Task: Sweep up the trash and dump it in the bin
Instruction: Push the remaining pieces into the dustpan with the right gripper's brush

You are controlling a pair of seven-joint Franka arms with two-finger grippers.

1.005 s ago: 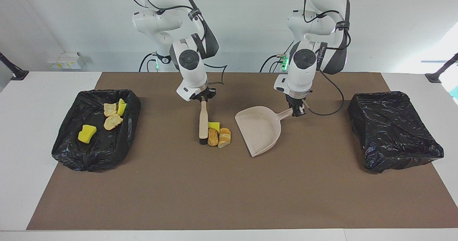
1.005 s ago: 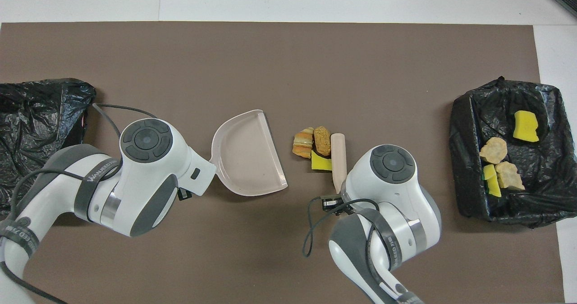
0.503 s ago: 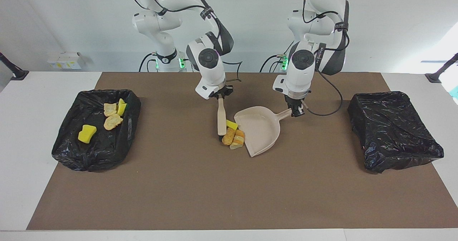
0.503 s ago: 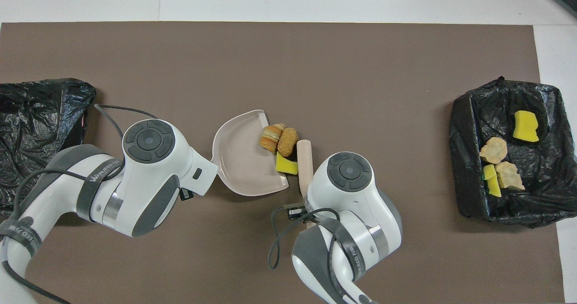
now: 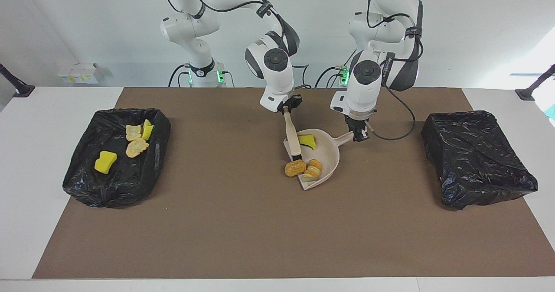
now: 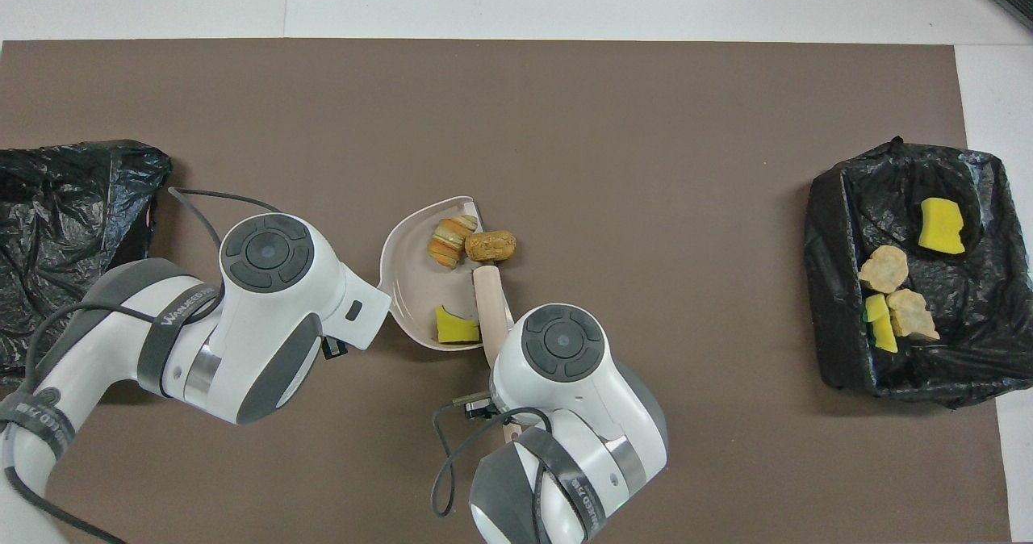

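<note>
My left gripper (image 5: 360, 135) is shut on the handle of the beige dustpan (image 5: 326, 150), which rests on the mat. My right gripper (image 5: 287, 110) is shut on the beige brush (image 5: 294, 138), whose head stands at the pan's mouth. Of the trash, a yellow sponge chunk (image 5: 307, 140) and a layered bread piece (image 5: 313, 169) lie in the pan. An orange-brown lump (image 5: 295, 168) lies at the pan's lip. In the overhead view the pan (image 6: 411, 278), sponge (image 6: 456, 328), bread piece (image 6: 452, 239), lump (image 6: 492, 245) and brush (image 6: 488, 298) show.
A black-lined bin (image 5: 86, 179) at the right arm's end holds several scraps, among them a yellow sponge (image 5: 105, 162) and a beige lump (image 5: 136, 147). A second black-lined bin (image 5: 477, 157) stands at the left arm's end. Both bins show in the overhead view (image 6: 968, 366) (image 6: 64, 237).
My right gripper swept the brush toward the left arm's end, pushing the scraps to the pan. The sponge and bread piece went in; the brown lump stayed at the lip. The pan barely moved.
</note>
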